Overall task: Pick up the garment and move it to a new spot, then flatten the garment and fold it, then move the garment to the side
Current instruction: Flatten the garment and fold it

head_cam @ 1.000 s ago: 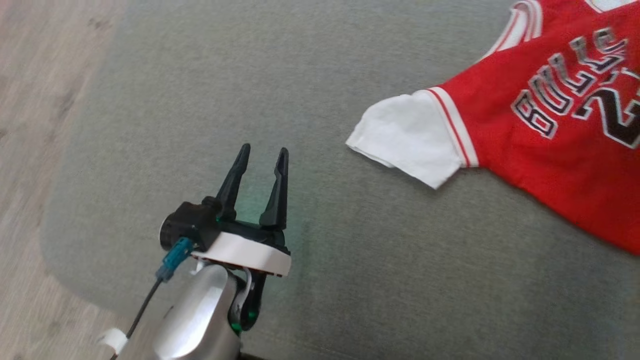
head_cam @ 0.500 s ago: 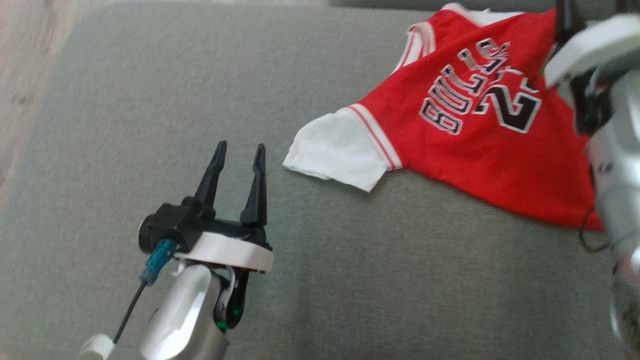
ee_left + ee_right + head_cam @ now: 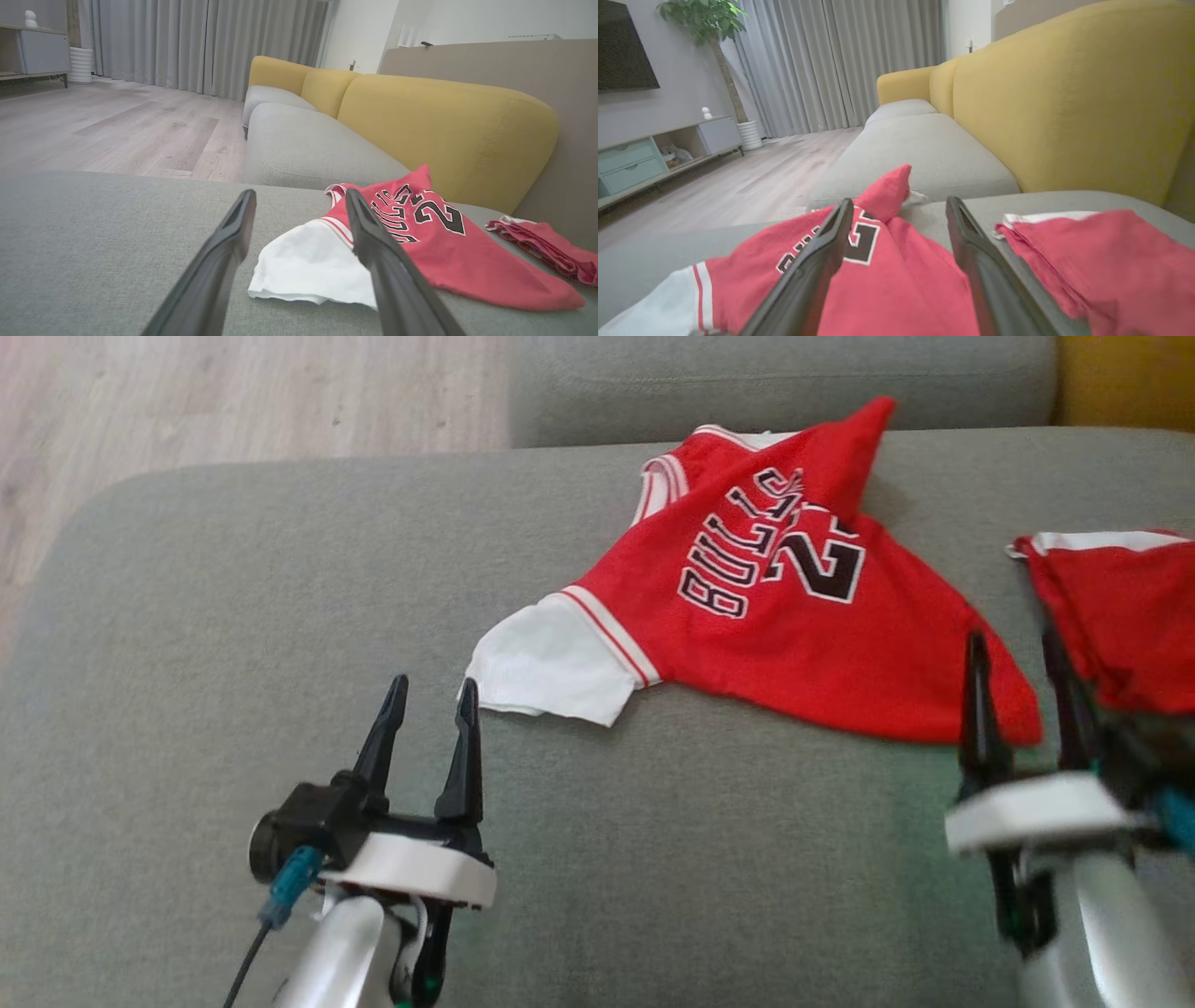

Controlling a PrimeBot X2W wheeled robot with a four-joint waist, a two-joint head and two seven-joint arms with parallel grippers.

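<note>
Centre frame, the red shirt (image 3: 803, 644) looks light, soft, floppy, best pinched at its white sleeve (image 3: 546, 667); the left claw (image 3: 433, 683) and right claw (image 3: 1013, 644) gape, empty

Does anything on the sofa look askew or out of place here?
The red jersey lies skewed and rumpled on the grey seat cushion: one corner stands up in a peak, and its white sleeve juts out sideways. A second red garment lies bunched to its right. Nothing looks torn or spilled.
</note>
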